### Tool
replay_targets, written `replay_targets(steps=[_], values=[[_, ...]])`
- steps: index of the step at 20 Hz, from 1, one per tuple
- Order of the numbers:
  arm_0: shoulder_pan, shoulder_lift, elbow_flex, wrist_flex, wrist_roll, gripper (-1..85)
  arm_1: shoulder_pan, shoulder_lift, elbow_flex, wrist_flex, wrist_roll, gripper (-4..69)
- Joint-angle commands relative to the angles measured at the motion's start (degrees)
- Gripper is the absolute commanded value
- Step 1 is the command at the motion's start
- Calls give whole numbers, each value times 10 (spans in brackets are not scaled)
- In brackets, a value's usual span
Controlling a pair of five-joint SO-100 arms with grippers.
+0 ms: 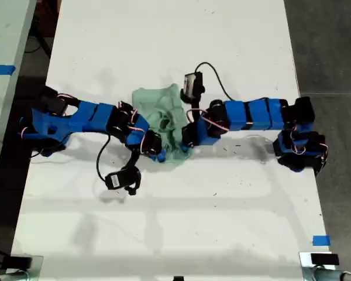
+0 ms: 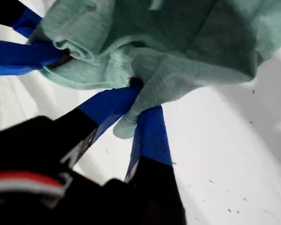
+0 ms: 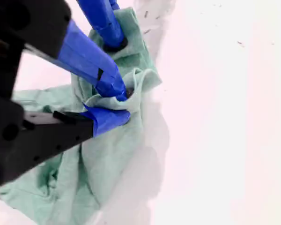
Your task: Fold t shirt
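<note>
The pale mint-green t shirt [image 1: 158, 108] lies bunched in the middle of the white table, between the two blue arms. My first gripper [image 1: 158, 153], on the arm reaching in from the exterior view's left, is shut on a fold of the t shirt's [image 2: 178, 37] near edge [image 2: 140, 101]. My second gripper [image 1: 186, 140], on the arm coming from the exterior view's right, is shut on a neighbouring fold [image 3: 124, 103] of the t shirt [image 3: 107, 159]. The two grippers sit close together at the same edge of the cloth. Each wrist view shows a finger of the other gripper [image 2: 18, 56] [image 3: 103, 21].
The white table [image 1: 222, 222] extends all round the cloth. Black cables loop from each wrist camera [image 1: 120, 178] [image 1: 192, 85]. A piece of blue tape [image 1: 320, 240] marks the exterior view's lower right. Dark floor borders the table on both sides.
</note>
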Motion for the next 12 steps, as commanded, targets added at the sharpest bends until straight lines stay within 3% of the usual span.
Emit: replay_targets(steps=[1, 6, 12], values=[[-76, 69, -27, 42, 33, -1, 75, 75, -44, -30, -78, -11], [-195, 127, 54, 119, 83, -1, 198, 82, -14, -80, -196, -11], [-334, 125, 208, 31, 175, -1, 278, 7, 31, -165, -250, -11]])
